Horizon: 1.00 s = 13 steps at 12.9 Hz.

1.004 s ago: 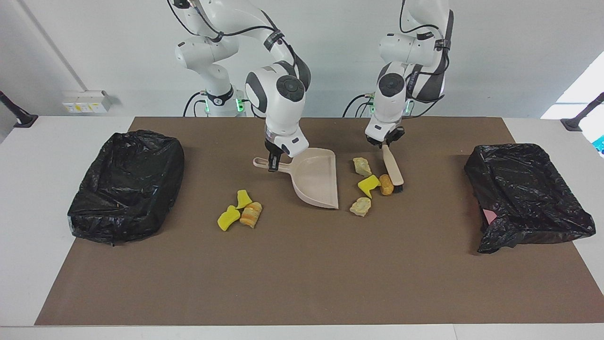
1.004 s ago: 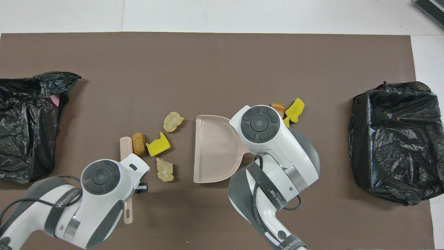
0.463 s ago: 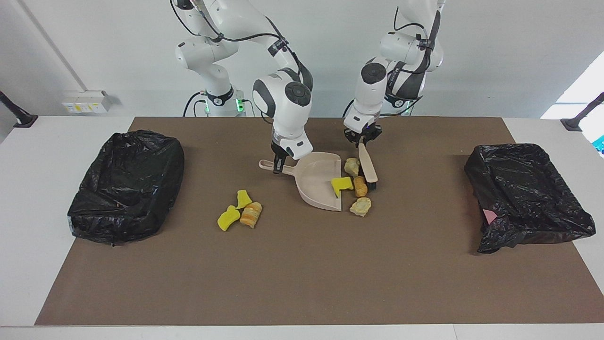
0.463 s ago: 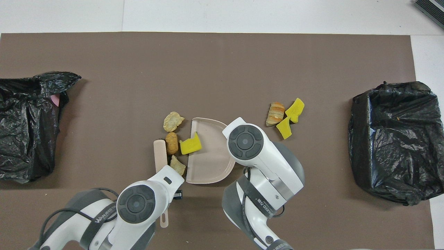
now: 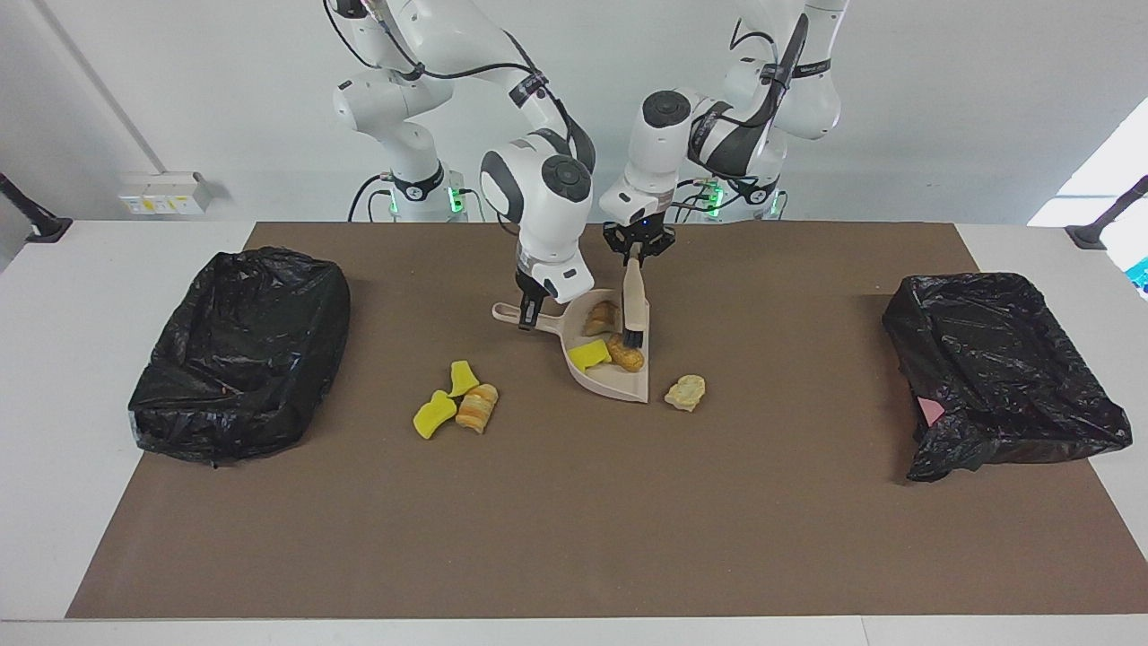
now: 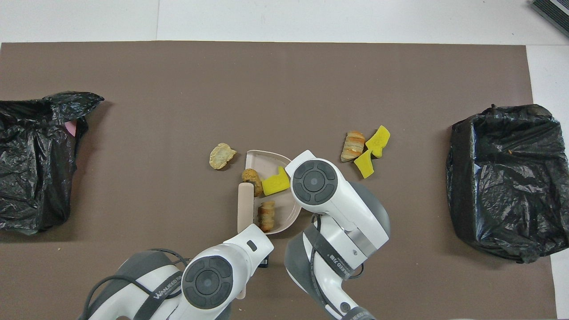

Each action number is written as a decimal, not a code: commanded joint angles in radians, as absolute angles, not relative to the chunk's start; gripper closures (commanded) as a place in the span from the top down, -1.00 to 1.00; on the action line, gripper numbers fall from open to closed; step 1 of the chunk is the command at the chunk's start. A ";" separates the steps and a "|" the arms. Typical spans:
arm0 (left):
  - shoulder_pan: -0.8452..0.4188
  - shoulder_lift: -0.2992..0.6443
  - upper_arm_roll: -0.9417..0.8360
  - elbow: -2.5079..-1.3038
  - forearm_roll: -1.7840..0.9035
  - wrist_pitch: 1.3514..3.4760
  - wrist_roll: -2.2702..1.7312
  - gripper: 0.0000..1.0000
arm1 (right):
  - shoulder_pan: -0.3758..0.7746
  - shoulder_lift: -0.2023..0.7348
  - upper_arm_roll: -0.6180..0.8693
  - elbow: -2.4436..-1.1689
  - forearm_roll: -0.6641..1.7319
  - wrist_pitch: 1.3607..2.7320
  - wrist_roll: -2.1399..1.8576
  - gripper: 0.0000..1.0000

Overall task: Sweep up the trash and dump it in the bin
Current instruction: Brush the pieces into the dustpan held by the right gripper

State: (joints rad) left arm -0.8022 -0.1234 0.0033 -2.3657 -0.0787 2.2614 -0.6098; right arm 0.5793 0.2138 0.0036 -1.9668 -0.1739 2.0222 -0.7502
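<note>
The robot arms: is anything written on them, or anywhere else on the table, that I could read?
"WANJEED..." on the grey band of the left arm, cut off by the band's curve.
Grey band of the right arm: some lettering, too blurred to read.
Wall box: yellow stickers, too small to read.
Nothing else carries text.
</note>
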 commanded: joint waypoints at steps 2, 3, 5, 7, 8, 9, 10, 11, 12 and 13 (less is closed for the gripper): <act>-0.674 -0.075 0.023 -2.209 -0.086 2.100 -0.531 -1.00 | 0.577 0.198 0.008 -1.988 -0.193 2.028 -0.712 -1.00; -0.623 -0.057 0.025 -2.195 -0.086 2.097 -0.488 -1.00 | 0.577 0.198 0.008 -1.988 -0.192 2.028 -0.710 -1.00; -0.507 -0.037 0.025 -2.187 -0.062 2.102 -0.348 -1.00 | 0.577 0.196 0.008 -1.990 -0.193 2.028 -0.695 -1.00; -0.418 0.003 0.023 -2.174 -0.037 2.105 -0.200 -1.00 | 0.577 0.195 0.009 -1.990 -0.192 2.023 -0.669 -1.00; -0.388 0.041 0.023 -2.171 -0.016 2.124 -0.137 -1.00 | 0.593 0.192 0.011 -1.987 -0.184 1.990 -0.604 -1.00; -0.361 0.067 0.023 -2.168 -0.005 2.134 -0.045 -1.00 | 0.607 0.189 0.009 -1.982 -0.184 1.958 -0.560 -1.00; -0.353 0.067 0.023 -2.177 -0.005 2.131 0.039 -1.00 | 0.606 0.189 0.009 -1.982 -0.186 1.957 -0.560 -1.00; -0.362 0.060 0.023 -2.184 -0.005 2.119 0.082 -1.00 | 0.606 0.189 0.011 -1.982 -0.184 1.957 -0.558 -1.00; -0.376 0.054 0.018 -2.195 -0.003 2.114 0.092 -1.00 | 0.606 0.189 0.009 -1.982 -0.184 1.959 -0.557 -1.00; -0.418 0.040 0.018 -2.215 -0.005 2.115 0.100 -1.00 | 0.607 0.189 0.009 -1.982 -0.184 1.957 -0.554 -1.00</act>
State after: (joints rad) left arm -0.3654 0.0629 0.0245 -2.2020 -0.0221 2.1266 0.0770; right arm 0.6094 0.2029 0.0041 -1.9669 -0.1738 1.9645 -0.5799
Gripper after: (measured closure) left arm 0.744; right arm 0.687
